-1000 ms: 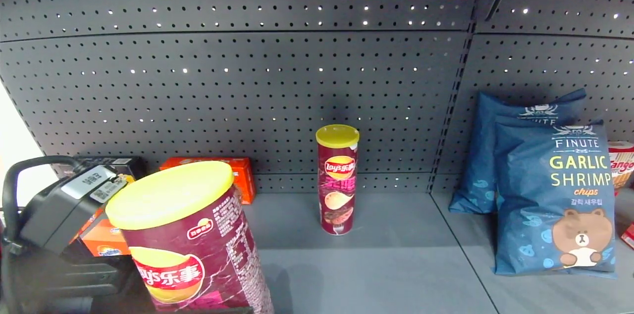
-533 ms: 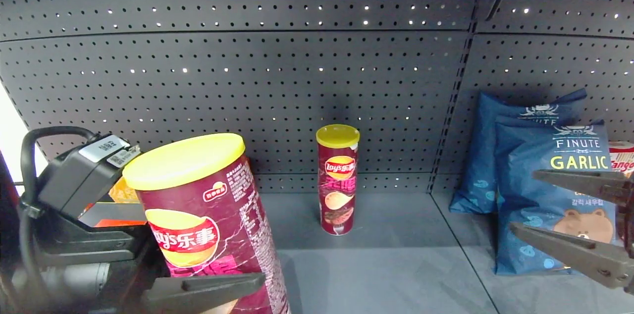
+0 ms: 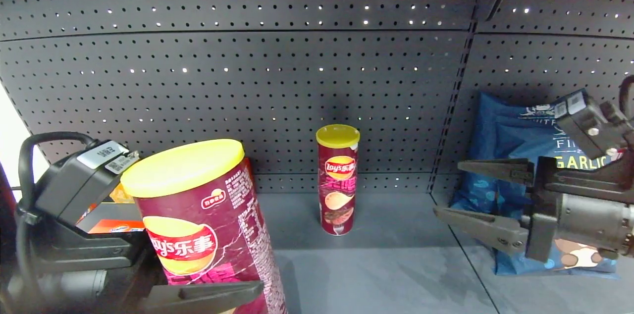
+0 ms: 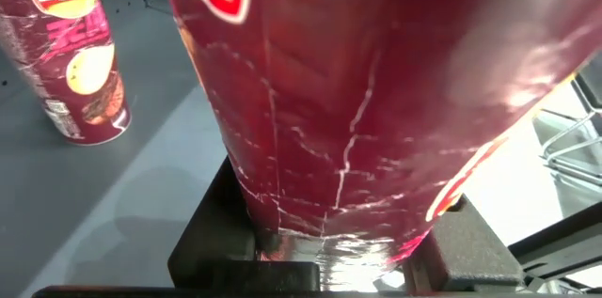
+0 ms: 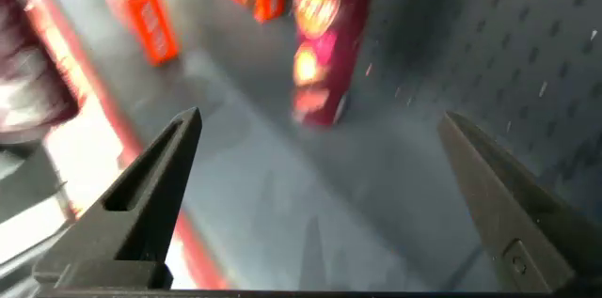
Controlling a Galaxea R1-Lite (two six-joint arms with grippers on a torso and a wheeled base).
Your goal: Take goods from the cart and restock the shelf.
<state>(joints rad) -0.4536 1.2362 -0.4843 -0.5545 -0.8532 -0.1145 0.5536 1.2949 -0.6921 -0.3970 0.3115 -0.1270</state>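
My left gripper [image 3: 198, 299] is shut on a maroon chips can [image 3: 205, 230] with a yellow lid, held upright and slightly tilted at the lower left, in front of the shelf. The same held can [image 4: 376, 101] shows close up in the left wrist view, its base between the fingers. A second, identical can [image 3: 338, 179] stands upright on the grey shelf board [image 3: 386, 264] against the pegboard; it also shows as the standing can [image 4: 71, 49] and again as the standing can [image 5: 324, 39]. My right gripper [image 3: 463, 190] hangs open at the right, its empty fingers pointing left toward the standing can.
Blue garlic shrimp chip bags [image 3: 500, 155] lean at the right behind my right arm. Orange boxes [image 3: 114, 225] sit at the far left behind my left gripper, with orange boxes [image 5: 150, 16] on the board too. Bare shelf board lies between the standing can and both grippers.
My right gripper has come in from the lower right edge, moving left in front of the chip bags. The held can rose and shifted right, then settled slightly.
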